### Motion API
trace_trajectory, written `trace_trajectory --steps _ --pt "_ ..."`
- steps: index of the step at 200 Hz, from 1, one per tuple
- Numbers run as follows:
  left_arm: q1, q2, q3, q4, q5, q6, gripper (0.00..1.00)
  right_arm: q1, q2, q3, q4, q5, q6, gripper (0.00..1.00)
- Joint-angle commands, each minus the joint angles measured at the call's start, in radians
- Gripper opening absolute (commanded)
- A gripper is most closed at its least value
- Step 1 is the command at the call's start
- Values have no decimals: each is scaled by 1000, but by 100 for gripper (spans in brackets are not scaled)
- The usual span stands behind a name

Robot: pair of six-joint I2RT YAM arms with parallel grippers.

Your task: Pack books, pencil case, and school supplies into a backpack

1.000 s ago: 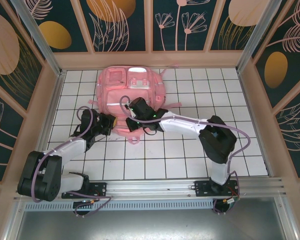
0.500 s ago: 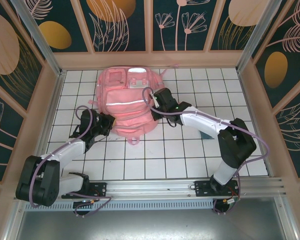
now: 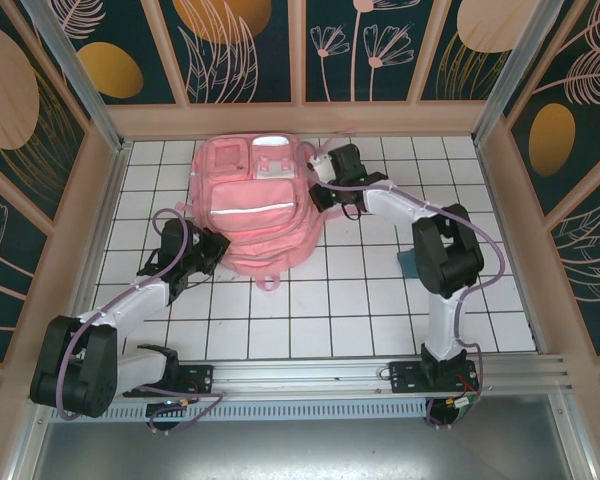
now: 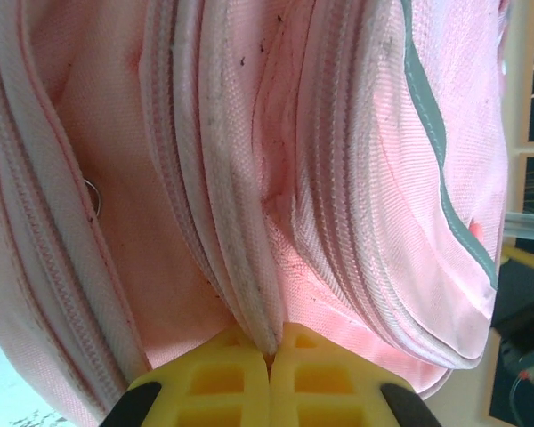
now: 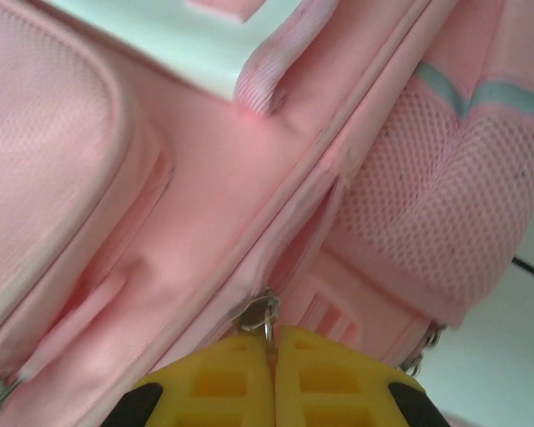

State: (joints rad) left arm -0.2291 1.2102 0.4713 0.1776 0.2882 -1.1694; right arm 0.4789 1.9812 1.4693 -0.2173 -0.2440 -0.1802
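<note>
The pink backpack (image 3: 250, 215) lies flat at the back middle of the tiled table, front pockets up. My left gripper (image 3: 218, 248) is at its lower left edge. In the left wrist view the yellow fingers (image 4: 214, 382) are shut on a raised zip seam of the backpack (image 4: 356, 151), the left gripper (image 4: 270, 356) pinching the fold. My right gripper (image 3: 318, 183) sits at the bag's upper right side. There the right gripper (image 5: 271, 342) is shut on a metal zip pull (image 5: 265, 313) of the backpack (image 5: 160, 178). Books, pencil case and school supplies are out of view.
Wooden walls (image 3: 300, 120) and metal posts ring the white tiled table (image 3: 380, 310). A small teal patch (image 3: 404, 262) shows beside the right arm's elbow. A pink strap loop (image 3: 268, 282) sticks out at the bag's near edge.
My right gripper has travelled from the backpack's lower middle up along its right side to the upper right corner. The left gripper has stayed on the lower left edge.
</note>
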Motion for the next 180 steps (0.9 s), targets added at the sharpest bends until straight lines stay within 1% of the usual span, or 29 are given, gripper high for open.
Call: trace_trajectory --steps 1,24,60,68,76,83,88,92,106,114,128,146,167,180 --pt "18 -19 -13 -179 -17 102 0 -62 50 105 58 38 -67 0" --pt "18 -27 -14 -191 -14 123 0 -68 91 159 54 60 -57 0" --pt "19 -65 -6 -195 -8 163 0 -71 115 215 26 73 47 0" --pt "18 -70 7 -207 -3 175 0 -70 113 225 -1 64 71 6" --pt "18 -76 23 -223 1 190 12 -72 110 237 -41 32 90 18" --pt "18 -79 43 -243 0 203 24 -74 100 240 -80 -38 83 30" --pt "17 -84 57 -258 -1 211 32 -72 91 238 -117 -102 70 37" --pt "18 -89 68 -267 -2 218 37 -70 77 232 -134 -129 61 42" --pt "18 -108 103 -300 -18 244 57 -52 5 152 -129 -114 55 51" --pt "17 -118 124 -322 -37 264 65 -43 -45 95 -107 -86 58 54" --pt "18 -129 165 -351 -54 322 68 -43 -118 0 -66 -74 95 58" --pt "17 -124 228 -395 -71 405 71 -46 -188 -73 -41 -83 168 60" --pt "7 -88 319 -445 -63 496 70 -41 -244 -134 -6 -110 235 63" --pt "-21 -48 388 -489 -90 548 68 -43 -257 -153 10 -137 282 65"
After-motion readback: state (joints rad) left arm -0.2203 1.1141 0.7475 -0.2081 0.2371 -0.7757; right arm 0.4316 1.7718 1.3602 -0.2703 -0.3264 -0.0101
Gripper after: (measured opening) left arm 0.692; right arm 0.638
